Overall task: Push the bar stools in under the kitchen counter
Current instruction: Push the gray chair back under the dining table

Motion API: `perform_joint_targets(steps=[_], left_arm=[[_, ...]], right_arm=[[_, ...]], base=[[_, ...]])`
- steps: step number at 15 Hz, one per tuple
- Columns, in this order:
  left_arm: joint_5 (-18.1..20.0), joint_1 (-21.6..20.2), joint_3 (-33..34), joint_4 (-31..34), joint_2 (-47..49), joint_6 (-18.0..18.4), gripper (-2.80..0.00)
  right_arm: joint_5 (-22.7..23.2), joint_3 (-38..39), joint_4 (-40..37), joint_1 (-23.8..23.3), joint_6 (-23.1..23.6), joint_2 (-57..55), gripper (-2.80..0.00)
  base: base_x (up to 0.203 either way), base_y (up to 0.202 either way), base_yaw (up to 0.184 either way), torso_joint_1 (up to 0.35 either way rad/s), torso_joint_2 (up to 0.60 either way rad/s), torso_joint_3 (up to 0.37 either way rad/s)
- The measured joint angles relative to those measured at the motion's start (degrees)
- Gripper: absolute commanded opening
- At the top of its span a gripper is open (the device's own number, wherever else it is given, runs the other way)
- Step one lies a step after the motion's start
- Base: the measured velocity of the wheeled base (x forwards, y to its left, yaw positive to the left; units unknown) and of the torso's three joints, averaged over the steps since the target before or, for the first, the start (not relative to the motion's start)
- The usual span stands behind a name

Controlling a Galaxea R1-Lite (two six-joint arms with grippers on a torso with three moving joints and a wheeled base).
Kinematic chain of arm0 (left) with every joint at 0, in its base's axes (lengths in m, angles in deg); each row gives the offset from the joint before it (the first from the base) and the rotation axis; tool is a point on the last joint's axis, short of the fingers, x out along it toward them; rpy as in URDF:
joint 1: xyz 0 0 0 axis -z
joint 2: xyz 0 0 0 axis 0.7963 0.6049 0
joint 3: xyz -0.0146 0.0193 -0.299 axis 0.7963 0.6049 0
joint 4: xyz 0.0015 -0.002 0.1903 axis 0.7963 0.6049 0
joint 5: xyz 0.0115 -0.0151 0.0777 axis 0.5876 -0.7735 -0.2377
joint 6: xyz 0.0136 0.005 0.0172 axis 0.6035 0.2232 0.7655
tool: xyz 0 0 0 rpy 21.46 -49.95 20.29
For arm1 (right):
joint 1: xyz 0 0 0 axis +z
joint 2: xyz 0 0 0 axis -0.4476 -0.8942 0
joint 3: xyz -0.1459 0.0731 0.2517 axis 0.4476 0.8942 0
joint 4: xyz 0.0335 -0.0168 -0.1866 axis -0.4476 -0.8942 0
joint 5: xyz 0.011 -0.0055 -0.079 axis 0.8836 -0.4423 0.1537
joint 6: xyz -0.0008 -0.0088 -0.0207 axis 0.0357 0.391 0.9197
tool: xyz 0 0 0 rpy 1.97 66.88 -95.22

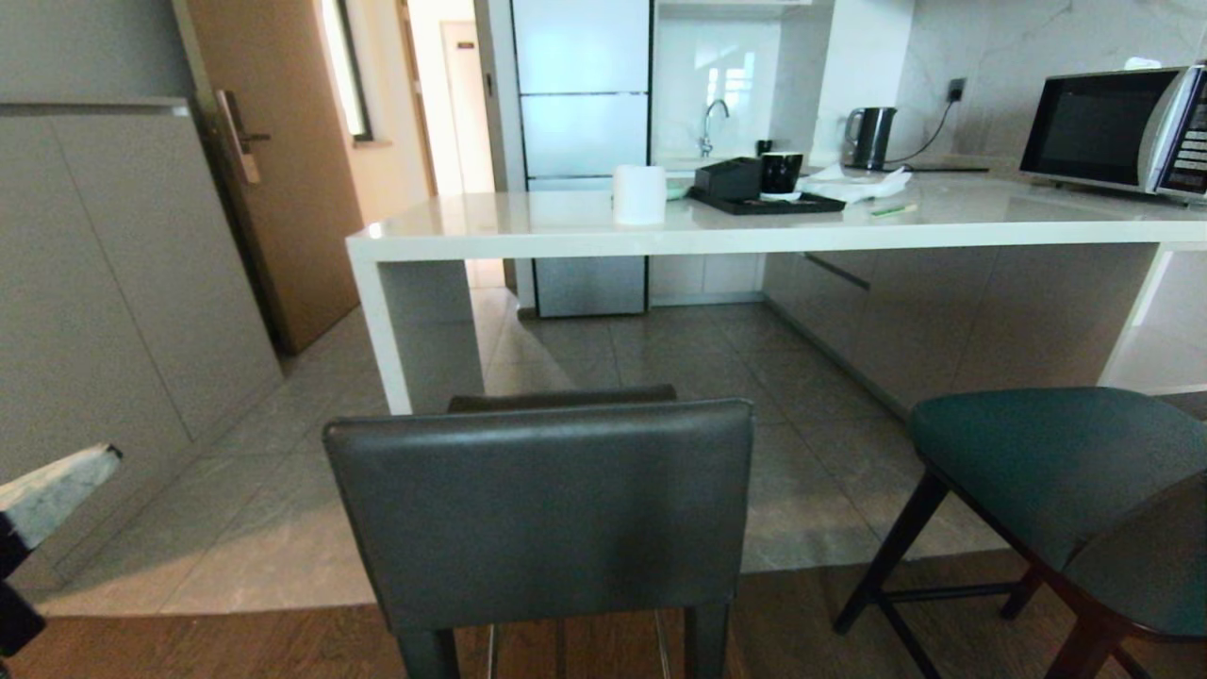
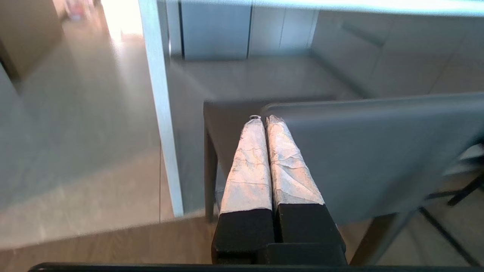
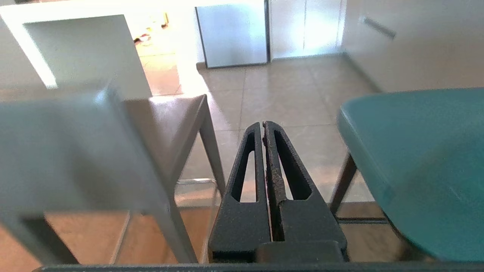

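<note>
Ahead in the head view, the dark-grey stool and teal stool stand short of the kitchen counter. Left wrist view: left gripper, fingers together, near the backrest. Right wrist view: right gripper, fingers together, between both stools. Push backrests squarely, keeping the legs straight.

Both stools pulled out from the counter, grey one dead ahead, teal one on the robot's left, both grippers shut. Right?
One slip: the teal stool stands on the robot's right, as the head view shows. The rest holds: grey stool dead ahead, both out from the counter, left gripper and right gripper shut.
</note>
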Motion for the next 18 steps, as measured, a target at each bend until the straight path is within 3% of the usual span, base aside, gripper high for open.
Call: perform_joint_targets(steps=[2, 5, 8, 13, 18], left_arm=[[-0.1, 0.0, 4.5, -12.2, 11.4, 0.1, -2.80], [-0.5, -0.4, 9.4, -31.9, 28.4, 0.3, -2.80], [-1.0, -1.9, 11.5, -46.1, 40.1, 0.4, -2.80], [-1.1, -4.8, 10.9, -54.9, 53.9, 1.3, -2.80], [-1.5, -3.6, 11.3, -61.9, 66.5, 2.9, -2.80]], right_arm=[[-0.8, -1.2, 11.8, 2.4, -1.1, -13.1, -2.80], [-6.1, -2.4, 28.5, 12.9, -2.3, -28.8, -2.80], [-11.2, -2.9, 40.5, 19.8, -2.6, -39.5, -2.80], [-19.5, -1.9, 55.0, 26.6, -2.5, -52.8, -2.80], [-21.4, -2.2, 55.6, 30.1, -2.3, -57.3, -2.80]], base=[[0.000, 0.000, 0.000, 0.000, 0.00, 0.000], [0.000, 0.000, 0.000, 0.000, 0.00, 0.000], [0.000, 0.000, 0.000, 0.000, 0.00, 0.000], [0.000, 0.000, 0.000, 0.000, 0.00, 0.000], [0.000, 0.000, 0.000, 0.000, 0.00, 0.000]])
